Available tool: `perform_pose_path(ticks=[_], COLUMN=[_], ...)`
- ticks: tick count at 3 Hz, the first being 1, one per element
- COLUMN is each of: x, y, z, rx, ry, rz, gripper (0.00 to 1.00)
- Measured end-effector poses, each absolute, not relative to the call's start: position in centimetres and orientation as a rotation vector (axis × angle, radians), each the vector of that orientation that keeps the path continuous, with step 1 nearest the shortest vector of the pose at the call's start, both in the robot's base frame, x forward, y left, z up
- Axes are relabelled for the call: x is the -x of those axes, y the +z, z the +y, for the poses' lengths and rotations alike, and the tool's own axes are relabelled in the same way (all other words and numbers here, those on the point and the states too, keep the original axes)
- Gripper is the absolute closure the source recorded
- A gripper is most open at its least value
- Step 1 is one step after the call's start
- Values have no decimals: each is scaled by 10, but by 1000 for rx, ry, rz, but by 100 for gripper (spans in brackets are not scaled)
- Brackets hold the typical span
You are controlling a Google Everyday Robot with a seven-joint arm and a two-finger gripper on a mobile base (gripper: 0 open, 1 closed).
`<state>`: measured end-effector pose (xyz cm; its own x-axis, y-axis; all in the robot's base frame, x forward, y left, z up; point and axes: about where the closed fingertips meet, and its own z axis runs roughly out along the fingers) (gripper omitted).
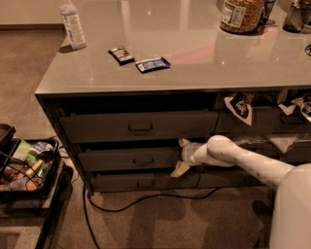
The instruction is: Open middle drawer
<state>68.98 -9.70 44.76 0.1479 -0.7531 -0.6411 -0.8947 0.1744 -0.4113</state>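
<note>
Camera view: the gripper [181,155] sits at the right end of the middle drawer [121,159], its two fingers spread apart. One fingertip is by the drawer front's upper edge and the other by its lower edge. Whether either finger touches the front cannot be made out, as that corner lies in shadow. The pale arm [243,158] comes in from the lower right, is cut off by the frame there, and hides what lies behind it.

The middle drawer is second in the stack under the counter [204,63], between the top drawer [97,127] and the bottom drawer [116,183]. Its small pull [141,159] is left of the gripper and free. Whether the drawer is ajar is hard to tell. To the right, bags [239,107] hang in dim compartments.

On the counter stand a bottle [73,24], cut off at the top, two packets [138,59] near the front edge, and a jar [241,14] also cropped. A cart [53,214] of goods is cut off at the left edge, close to the cabinet's corner. The floor [194,223] before the drawers is open, crossed by a cable [146,199].
</note>
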Motion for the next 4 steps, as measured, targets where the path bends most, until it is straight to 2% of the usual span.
perform_pose_path(ticks=[3, 4], x=[-687, -687], y=[411, 412], z=[-93, -94], rx=[1483, 1503], ry=[468, 468], rz=[1803, 1804], gripper=[0, 0])
